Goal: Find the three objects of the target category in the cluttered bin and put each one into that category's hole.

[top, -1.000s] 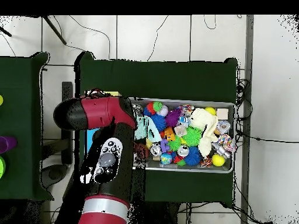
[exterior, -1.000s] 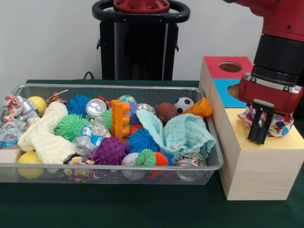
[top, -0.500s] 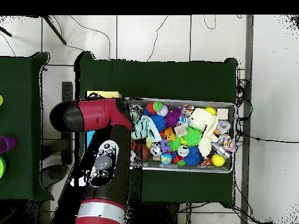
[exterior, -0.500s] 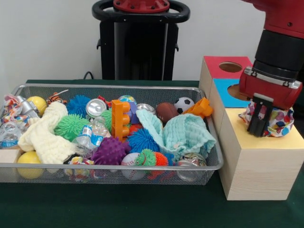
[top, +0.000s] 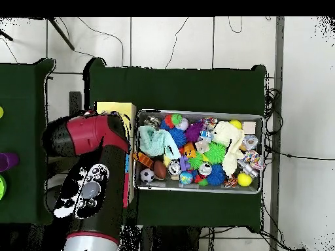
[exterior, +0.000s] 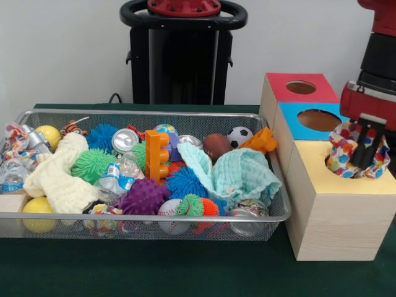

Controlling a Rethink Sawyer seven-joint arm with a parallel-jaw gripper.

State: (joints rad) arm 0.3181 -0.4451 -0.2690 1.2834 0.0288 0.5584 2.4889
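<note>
Green counter (exterior: pixel 154 272), box (exterior: pixel 334 216) at 3 o'clock: claw (exterior: pixel 366 145) pinches soft, light polka-dot cloth (exterior: pixel 346 162) by its bunched top over yellow hole.

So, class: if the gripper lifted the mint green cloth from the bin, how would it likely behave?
The mint green cloth lies crumpled in soft folds over other items, so it would probably droop limply. It looks light for its bulk. Draped across neighbouring toys in the wire bin, it might drag something along.

White cloth (exterior: pixel 344 154) dotted in red, blue, yellow, possibly green; box (exterior: pixel 337 210) topped yellow, blue, red; mint towel (exterior: pixel 238 176) in bin.
</note>
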